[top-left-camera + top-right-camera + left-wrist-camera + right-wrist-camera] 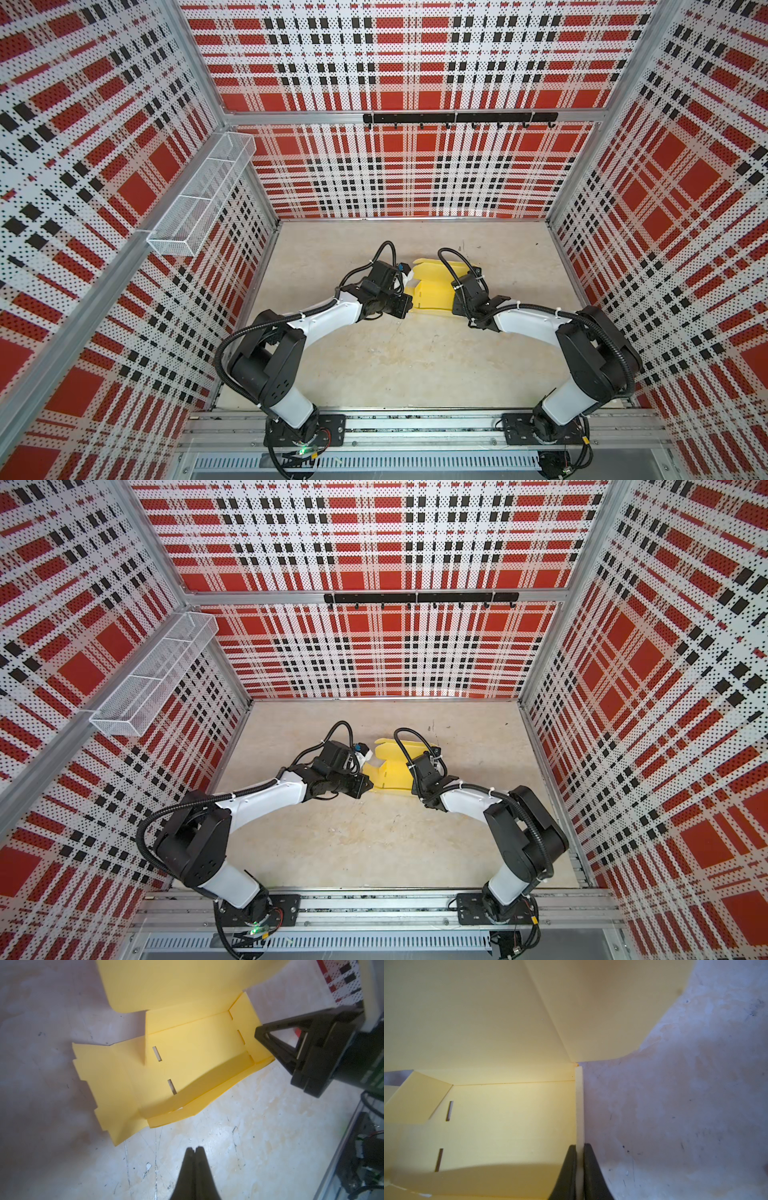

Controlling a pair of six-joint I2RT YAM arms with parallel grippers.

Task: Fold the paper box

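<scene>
The paper box (432, 286) (390, 771) is pale yellow card, partly folded, lying on the beige floor between both arms. In the left wrist view the paper box (197, 1053) shows its slotted base, raised side walls and a big flap lying flat. My right gripper (579, 1147) is shut on the upright right side wall of the box (508, 1115); it also shows as the right gripper (258, 1032) (455, 299). My left gripper (195, 1148) (404, 308) is shut and empty, over bare floor just off the box's near left corner.
A white mesh basket (199, 199) hangs on the left wall. A black hook rail (457, 118) runs along the back wall. Plaid walls close in the floor on three sides. The arm bases sit on a metal rail (415, 428) at the front.
</scene>
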